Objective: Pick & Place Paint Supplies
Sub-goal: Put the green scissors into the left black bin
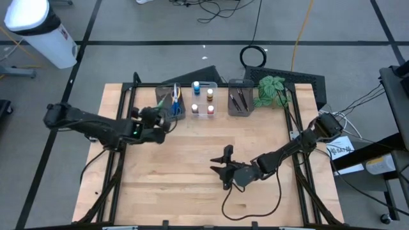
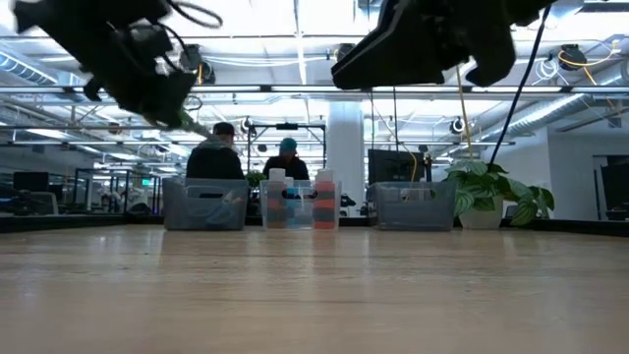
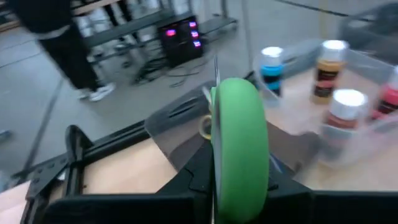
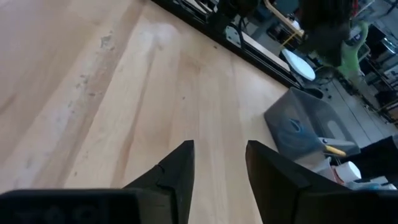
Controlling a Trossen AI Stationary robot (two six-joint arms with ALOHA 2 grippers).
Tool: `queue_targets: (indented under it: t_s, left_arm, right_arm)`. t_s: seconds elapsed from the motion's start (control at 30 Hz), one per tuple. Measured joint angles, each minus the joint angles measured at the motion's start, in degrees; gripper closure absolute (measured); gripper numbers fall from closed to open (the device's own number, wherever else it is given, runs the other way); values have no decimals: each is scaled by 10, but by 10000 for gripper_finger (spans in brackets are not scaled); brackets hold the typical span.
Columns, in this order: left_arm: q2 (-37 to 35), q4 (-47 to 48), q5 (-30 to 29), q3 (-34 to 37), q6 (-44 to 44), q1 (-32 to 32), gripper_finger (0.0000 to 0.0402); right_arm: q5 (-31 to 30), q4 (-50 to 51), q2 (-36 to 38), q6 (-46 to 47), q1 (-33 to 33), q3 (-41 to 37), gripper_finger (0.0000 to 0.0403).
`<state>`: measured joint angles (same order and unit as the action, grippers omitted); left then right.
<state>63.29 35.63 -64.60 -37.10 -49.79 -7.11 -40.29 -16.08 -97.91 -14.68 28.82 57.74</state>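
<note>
My left gripper (image 1: 158, 119) is shut on the green-handled scissors (image 3: 239, 149), beside the left grey bin (image 1: 171, 102) and above the table. That bin holds the yellow-handled (image 1: 176, 96) and blue-handled (image 1: 174, 110) scissors. Small paint pots with white caps stand in the clear bin (image 1: 203, 99). Thin dark brushes (image 1: 238, 100) stand in the right grey bin. My right gripper (image 1: 223, 167) hangs open over the middle of the table, touching nothing; in its wrist view its fingers (image 4: 217, 168) stand apart over bare wood. My left gripper pinches the scissors' green handle loop (image 3: 239, 124) between its two fingers, with the loop edge-on to the wrist camera. The thin blade (image 3: 216, 71) sticks out ahead of the fingers toward the left grey bin (image 3: 180, 121). The scissors are lifted clear of the table (image 2: 192, 123).
A green leafy plant (image 1: 271, 89) stands at the far right by the brush bin. The three bins line the table's far edge (image 2: 295, 206). Bare wood lies across the middle and near side (image 1: 192, 185). A cable loops under my right arm (image 1: 252, 207). People sit beyond the table (image 2: 216, 157).
</note>
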Motion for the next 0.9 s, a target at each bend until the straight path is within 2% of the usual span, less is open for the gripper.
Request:
queue_targets:
  t_s: [0.2,0.43,0.57,0.73,0.9]
  left_arm:
    - [95,-29,7,0,-8,86,366]
    - [184,-79,51,0,-3,160,364]
    - [209,-111,53,0,-1,180,344]
    - [210,-142,87,0,31,187,312]
    - [210,-170,111,-1,65,187,259]
  right_arm:
    - [0,0,0,3,-3,0,273]
    - [-1,0,0,3,-4,0,273]
    - [-1,0,0,3,-3,0,273]
    - [-1,1,0,5,-3,0,273]
    - [-1,1,0,5,-3,0,273]
